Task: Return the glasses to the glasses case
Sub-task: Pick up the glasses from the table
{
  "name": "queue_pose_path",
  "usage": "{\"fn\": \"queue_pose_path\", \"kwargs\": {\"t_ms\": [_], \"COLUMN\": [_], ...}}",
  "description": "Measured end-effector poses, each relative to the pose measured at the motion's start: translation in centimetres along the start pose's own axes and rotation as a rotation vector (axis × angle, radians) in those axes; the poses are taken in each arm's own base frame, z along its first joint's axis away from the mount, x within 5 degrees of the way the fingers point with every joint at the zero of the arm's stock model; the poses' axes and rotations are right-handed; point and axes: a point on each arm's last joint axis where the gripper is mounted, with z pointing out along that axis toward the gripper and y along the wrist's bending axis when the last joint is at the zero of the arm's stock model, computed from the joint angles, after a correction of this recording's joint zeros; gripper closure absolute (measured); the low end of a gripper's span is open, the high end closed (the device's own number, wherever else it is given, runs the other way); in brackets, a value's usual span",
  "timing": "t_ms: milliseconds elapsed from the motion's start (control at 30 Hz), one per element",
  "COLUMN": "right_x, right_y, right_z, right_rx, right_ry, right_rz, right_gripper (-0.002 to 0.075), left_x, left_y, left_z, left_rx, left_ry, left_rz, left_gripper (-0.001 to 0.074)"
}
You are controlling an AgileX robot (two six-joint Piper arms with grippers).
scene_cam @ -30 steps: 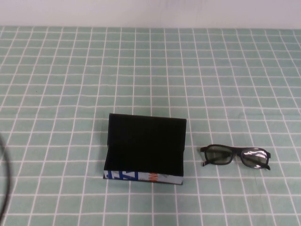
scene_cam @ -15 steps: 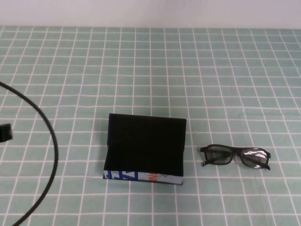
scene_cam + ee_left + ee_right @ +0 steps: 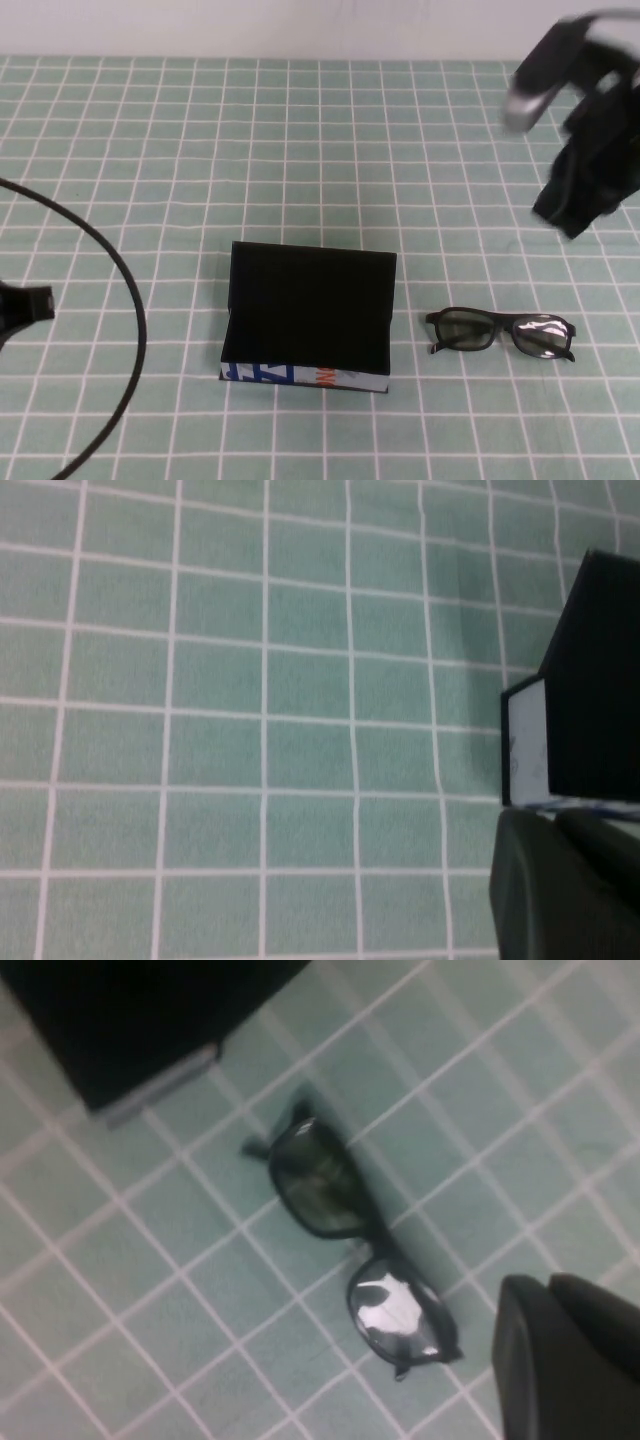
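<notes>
Glasses [image 3: 500,332] flat on worktop [image 3: 300,140], just right of open glasses case [image 3: 308,315]; right tool [image 3: 585,190] high above, left tool [image 3: 25,305] at far left, spread of either unreadable; risk: skidding thin frame on descent.

Light is even, diffuse, fairly bright; shadows stay faint. A white glare patch sits on one lens of the glasses [image 3: 500,332], also seen from the right wrist [image 3: 355,1242]. The glasses case [image 3: 308,317] interior reads flat black, no detail. The right gripper [image 3: 590,185] is smeared by motion blur. Both wrist views are soft, slightly out of focus.
</notes>
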Motion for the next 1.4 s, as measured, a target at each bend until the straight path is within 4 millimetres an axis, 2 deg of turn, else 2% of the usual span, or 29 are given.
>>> {"fn": "queue_pose_path", "kwargs": {"t_ms": [200,267,433,533,833,1300,1400], "right_x": [-0.4,-0.4,-0.4,-0.4,0.0,0.4,0.5], "right_y": [-1.1,-1.3,-1.6,-1.6,-1.8,-1.9,-1.9], "right_z": [6.0,7.4,9.8,11.2,14.4,16.7,16.9], "right_rx": [-0.102,-0.127,-0.181,-0.214,-0.269,-0.311,-0.316], "right_ry": [0.118,0.141,0.165,0.178,0.226,0.262,0.262], "right_rz": [-0.05,-0.05,-0.028,-0.014,-0.012,0.001,0.004], "right_gripper": [0.0711,0.0649,0.0428,0.0377,0.0381,0.0389,0.0417], "left_x": [0.6,0.8,1.0,1.0,1.0,1.1,1.1], "left_y": [0.1,0.1,0.1,0.1,0.1,0.1,0.1], "left_z": [0.0,0.0,0.0,0.0,-0.1,-0.1,-0.1], "left_rx": [-0.008,-0.009,-0.009,-0.009,-0.009,-0.01,-0.01], "left_ry": [0.068,0.089,0.113,0.115,0.122,0.129,0.129], "left_rz": [0.051,0.067,0.08,0.086,0.093,0.093,0.093], "left_gripper": [0.0737,0.0737,0.0737,0.0737,0.0737,0.0737,0.0737]}}
